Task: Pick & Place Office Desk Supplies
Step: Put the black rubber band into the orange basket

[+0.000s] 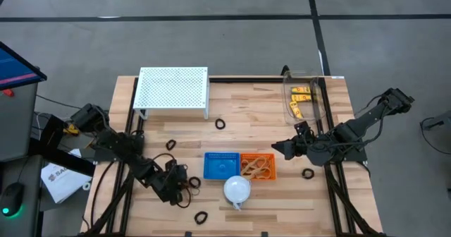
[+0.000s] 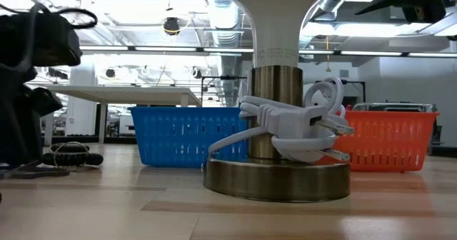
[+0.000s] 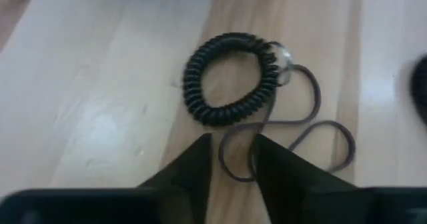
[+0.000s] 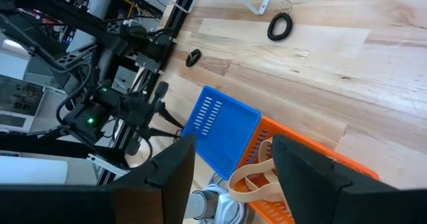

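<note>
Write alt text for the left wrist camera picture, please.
A black coiled ring lies on the wooden table, a thin dark cord loop trailing from it. The left gripper hovers just short of them, its fingers apart.

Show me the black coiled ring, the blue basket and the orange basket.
black coiled ring [image 3: 230, 81]: left wrist view, on its coil.
blue basket [image 1: 221, 164]: high view, on its floor.
orange basket [image 2: 389, 136]: low view, on its front wall.

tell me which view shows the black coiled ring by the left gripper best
The left wrist view: the black coiled ring is seen whole, coils distinct, with a thin dark cord loop trailing between the left gripper fingers. The high view shows it as a small dark blob; the low view, side-on.
</note>
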Robot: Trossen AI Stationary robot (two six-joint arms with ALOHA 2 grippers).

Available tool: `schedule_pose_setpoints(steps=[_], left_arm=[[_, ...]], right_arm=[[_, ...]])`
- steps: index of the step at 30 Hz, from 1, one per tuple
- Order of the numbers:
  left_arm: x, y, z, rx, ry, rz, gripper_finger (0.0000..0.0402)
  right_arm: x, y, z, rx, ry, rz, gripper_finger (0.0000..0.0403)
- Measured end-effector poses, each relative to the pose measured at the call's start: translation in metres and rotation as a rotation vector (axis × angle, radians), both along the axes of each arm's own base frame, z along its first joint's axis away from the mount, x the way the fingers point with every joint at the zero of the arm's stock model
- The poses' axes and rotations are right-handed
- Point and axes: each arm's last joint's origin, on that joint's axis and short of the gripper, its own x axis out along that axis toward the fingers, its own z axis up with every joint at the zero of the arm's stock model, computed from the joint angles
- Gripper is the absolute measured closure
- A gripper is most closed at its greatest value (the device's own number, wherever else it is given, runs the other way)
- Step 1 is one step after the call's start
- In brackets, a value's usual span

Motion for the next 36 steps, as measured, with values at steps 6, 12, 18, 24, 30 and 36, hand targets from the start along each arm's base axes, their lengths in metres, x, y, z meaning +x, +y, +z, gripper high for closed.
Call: schedule_pose_setpoints(steps=[6,12,18,24,30,36], left_arm=[[-0.003,0.001,-0.002,-0.024,0.046,0.034,0.0393],[-0.009,0.003,0.009,-0.098,0.107,0.0,0.0399],[-0.025,0.019,0.033,-0.093,0.144,0.003,0.04],[-0.035,0.05,0.065,-0.025,0.038,0.118,0.0401],[-0.032,0.088,0.102,-0.016,-0.209,0.2,0.0401],[-0.025,0.127,0.141,0.008,-0.526,0.26,0.0401]], right_arm=[[0.0,0.0,0.001,0.005,-0.008,-0.001,0.0207],[0.001,0.0,0.001,-0.006,-0.012,-0.002,0.0207],[0.002,0.0,0.003,-0.04,-0.036,-0.02,0.0207],[0.006,-0.003,0.006,-0.102,-0.051,-0.005,0.0207],[0.014,-0.011,0.011,-0.179,-0.076,0.0,0.0207],[0.022,-0.02,0.019,-0.254,-0.114,0.012,0.0207]])
